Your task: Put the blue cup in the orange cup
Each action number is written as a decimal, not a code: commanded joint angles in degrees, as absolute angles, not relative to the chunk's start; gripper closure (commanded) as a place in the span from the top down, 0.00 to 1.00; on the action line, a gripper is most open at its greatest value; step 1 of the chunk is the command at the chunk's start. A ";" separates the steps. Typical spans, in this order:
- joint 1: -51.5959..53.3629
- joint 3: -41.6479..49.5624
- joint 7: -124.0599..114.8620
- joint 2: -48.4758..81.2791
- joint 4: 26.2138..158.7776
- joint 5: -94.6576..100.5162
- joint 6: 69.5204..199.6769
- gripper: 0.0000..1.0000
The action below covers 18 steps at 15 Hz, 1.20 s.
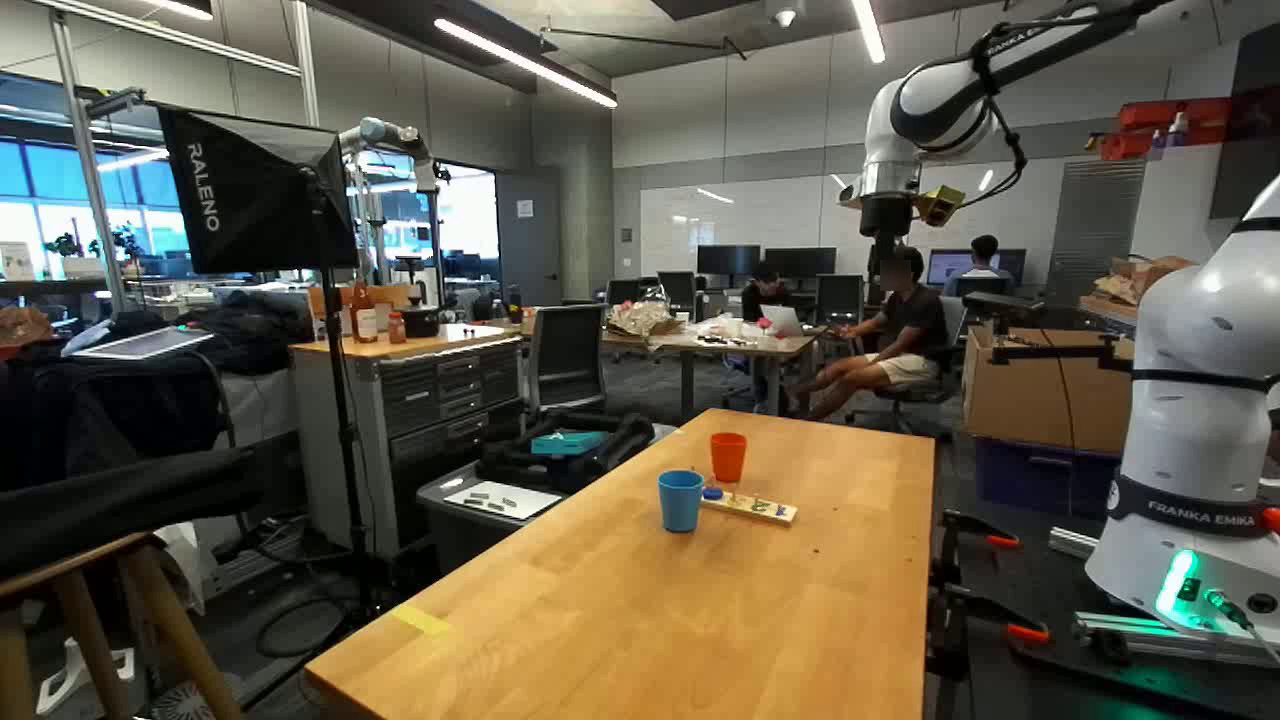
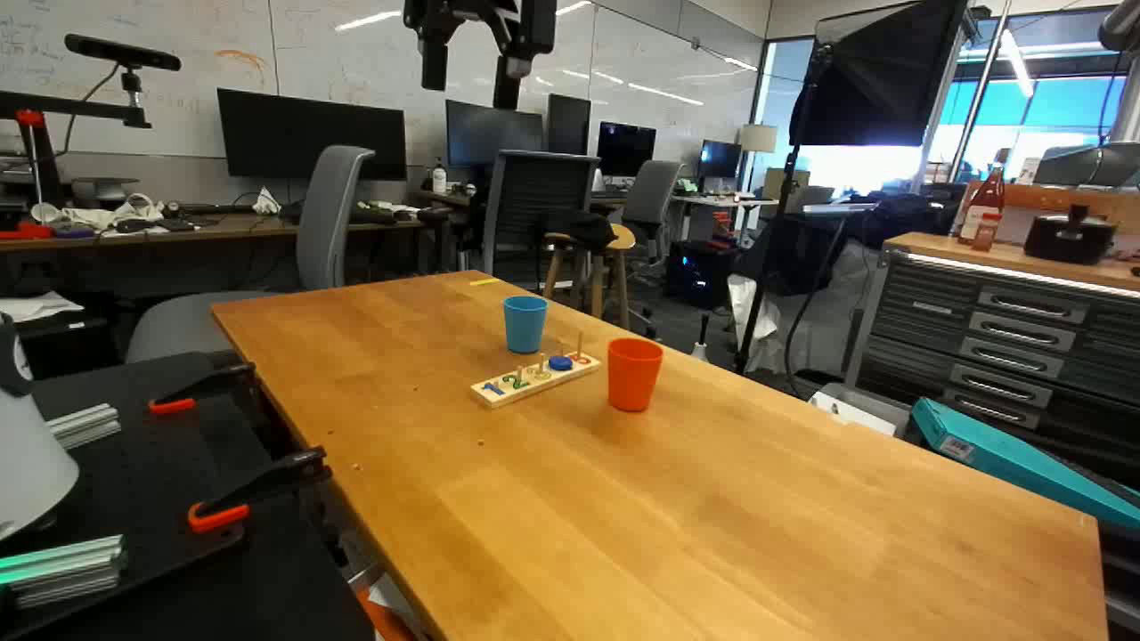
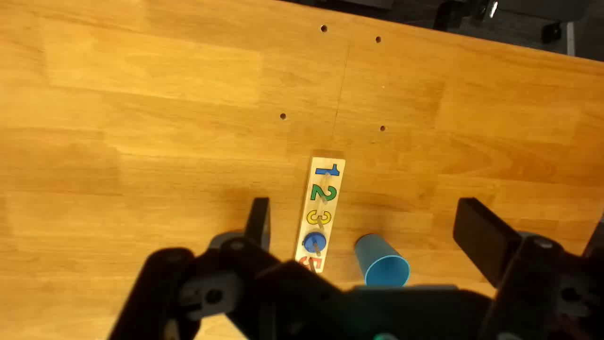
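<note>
Black sides mark the RALENO softbox (image 1: 245,190) at the left of an exterior view, and just right of it you have a grey drawer cabinet (image 1: 400,420) with an amber bottle (image 1: 364,318) on top. Further right, yellow tape (image 1: 422,620) lies near a corner of your wooden table (image 1: 640,640). Next on that table is the blue cup (image 1: 680,505), upright with its mouth up; the orange cup (image 1: 728,458) is upright too, apart from it, and in both exterior views one end of the wooden number board (image 1: 755,510) lies between them. The wrist view shows you the blue cup just clear of the board, and a blue disc (image 3: 314,242) on it between the printed 3 and 5. You can't tell whether the orange cup touches the board. Your Robotiq gripper (image 3: 365,222) hangs above the table, released, its fingers spread well apart, with the blue cup and the board seen below between them. Past it sits a person (image 1: 912,325) in a dark shirt, then a cardboard box (image 1: 1020,395), and at the far right the white Panda base (image 1: 1200,550), glowing green
</note>
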<state>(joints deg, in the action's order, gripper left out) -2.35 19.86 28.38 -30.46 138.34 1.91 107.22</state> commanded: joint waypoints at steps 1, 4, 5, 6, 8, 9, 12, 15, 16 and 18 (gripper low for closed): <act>-3.72 18.69 28.96 -30.19 138.13 1.25 107.14 1.00; -3.71 18.70 28.96 -30.23 137.74 1.25 107.13 1.00; -3.71 18.70 28.96 -30.23 137.72 1.25 107.13 1.00; -3.71 18.70 28.96 -30.23 137.71 1.25 107.13 1.00; -3.55 18.26 28.46 -30.22 138.46 1.21 108.94 1.00; -3.26 17.52 28.22 -30.30 139.59 1.58 111.59 1.00; -1.69 13.93 26.58 -27.75 142.70 2.25 120.03 1.00; 0.31 9.04 24.14 -23.00 146.10 2.73 130.26 1.00; 1.01 7.55 23.26 -20.71 146.71 2.83 133.32 1.00; 2.33 4.30 20.57 -15.46 147.09 3.22 138.52 1.00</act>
<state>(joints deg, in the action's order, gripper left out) 0.75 7.87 24.37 -22.09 147.10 1.95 131.66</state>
